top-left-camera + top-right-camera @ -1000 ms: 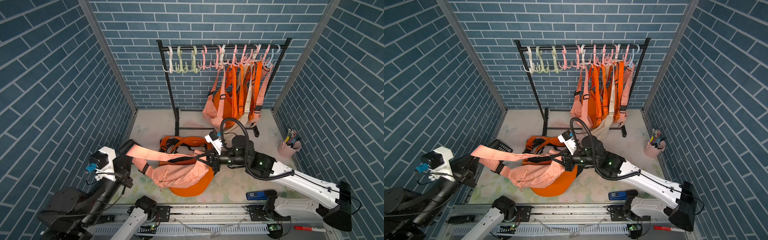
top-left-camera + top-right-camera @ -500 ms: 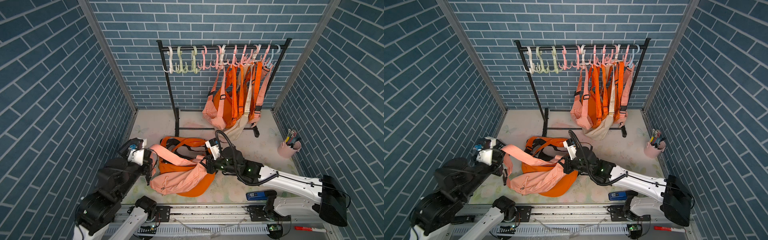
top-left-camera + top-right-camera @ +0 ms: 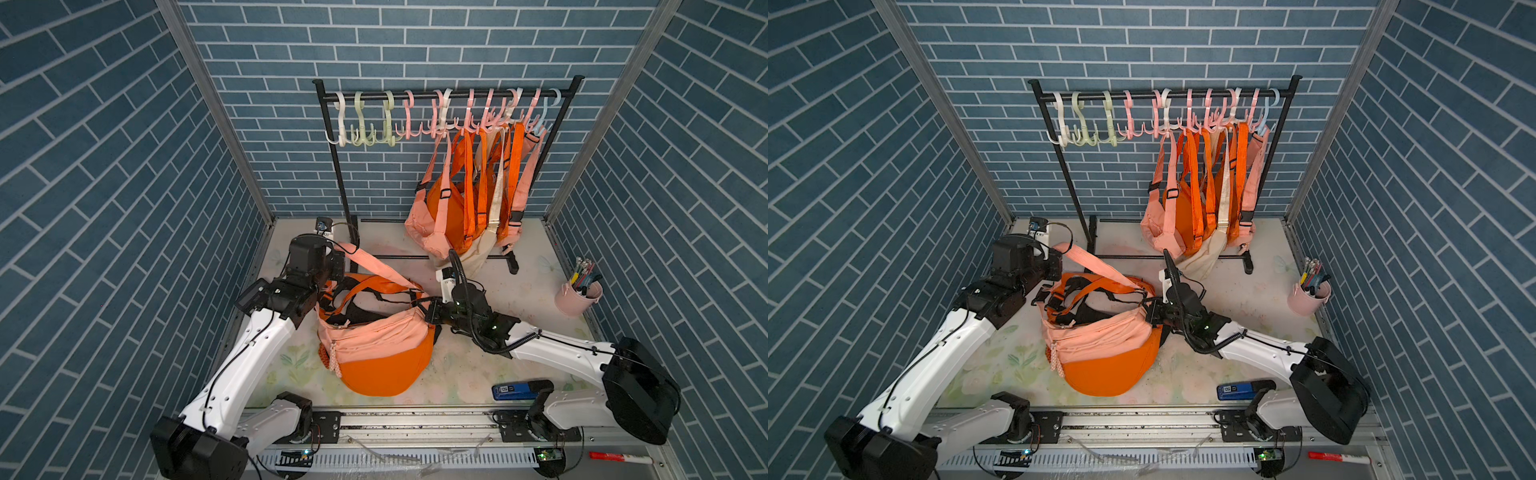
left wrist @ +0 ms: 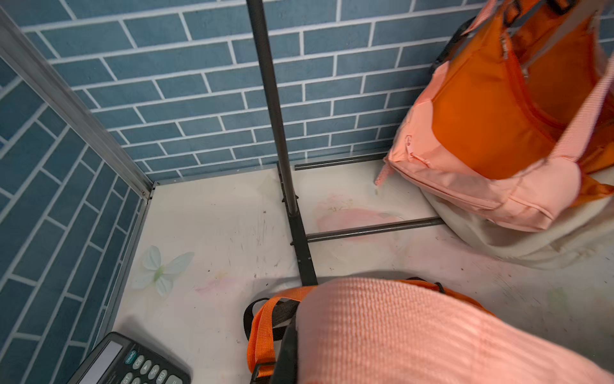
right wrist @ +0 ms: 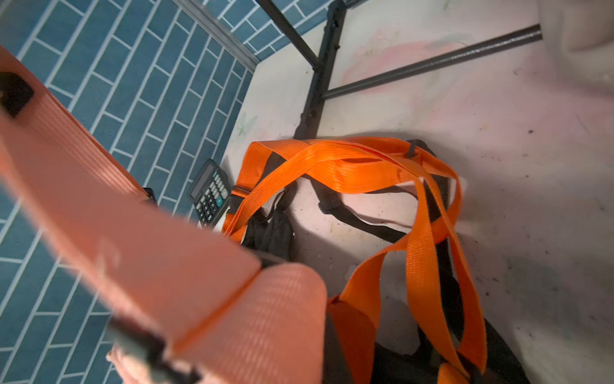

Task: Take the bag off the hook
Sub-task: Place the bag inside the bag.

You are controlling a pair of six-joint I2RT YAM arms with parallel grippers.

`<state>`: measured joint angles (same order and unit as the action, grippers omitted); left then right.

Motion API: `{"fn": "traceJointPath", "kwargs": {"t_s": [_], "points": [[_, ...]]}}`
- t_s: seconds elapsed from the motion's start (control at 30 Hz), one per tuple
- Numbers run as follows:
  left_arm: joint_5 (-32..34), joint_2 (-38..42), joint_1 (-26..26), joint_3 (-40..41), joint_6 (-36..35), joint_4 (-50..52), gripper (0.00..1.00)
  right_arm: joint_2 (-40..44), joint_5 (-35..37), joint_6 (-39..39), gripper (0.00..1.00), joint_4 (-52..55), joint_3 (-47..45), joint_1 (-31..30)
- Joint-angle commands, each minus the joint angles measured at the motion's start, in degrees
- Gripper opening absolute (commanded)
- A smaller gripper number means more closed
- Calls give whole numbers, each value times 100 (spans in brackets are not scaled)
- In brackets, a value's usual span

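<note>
The pink bag (image 3: 374, 336) (image 3: 1100, 332) lies on the table on top of an orange bag (image 3: 386, 374), away from the hooks (image 3: 415, 120) on the rack rail. Its pink strap (image 3: 382, 270) runs up and left to my left gripper (image 3: 338, 259) (image 3: 1054, 257), which is shut on it beside the rack's left post. My right gripper (image 3: 428, 309) (image 3: 1148, 309) is shut on the strap at the bag's right end. The strap (image 4: 415, 332) (image 5: 166, 266) fills the near part of both wrist views and hides the jaws.
Several orange, pink and cream bags (image 3: 465, 199) hang at the rail's right end. The rack's post (image 3: 349, 232) and base bars stand behind the bags. A calculator (image 4: 133, 362) lies by the left wall. A pink pen cup (image 3: 579, 291) and a blue device (image 3: 511, 390) sit at the right.
My left arm has swung from the front left wall to the rack's left post, carrying the strap. The pink bag, stretched out earlier, has settled onto the orange bag.
</note>
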<state>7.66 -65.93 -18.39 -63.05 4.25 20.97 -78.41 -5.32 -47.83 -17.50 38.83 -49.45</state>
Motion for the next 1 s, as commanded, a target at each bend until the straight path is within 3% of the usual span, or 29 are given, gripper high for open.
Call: {"fn": "traceJointPath", "kwargs": {"t_s": [0.0,0.3,0.63,0.7,0.87,0.97], "points": [[-126,-555,25,-467,33,-627,0,-320,-243,-243,0,-434,-63,138],[-204,-1987,20,-731,37,-870,0,-1007,-520,-226,0,-951,-83,345],[-279,-3248,11,-1088,186,-559,0,-1279,-722,-139,14,-1046,-14,436],[-292,-3399,12,-1074,232,-576,6,-1267,-740,-82,19,-955,22,447],[-393,-3648,12,-1172,243,-421,35,-1099,-709,100,40,-718,15,468],[-397,-3682,26,-1314,235,-278,45,-894,-668,242,50,-538,28,469]]}}
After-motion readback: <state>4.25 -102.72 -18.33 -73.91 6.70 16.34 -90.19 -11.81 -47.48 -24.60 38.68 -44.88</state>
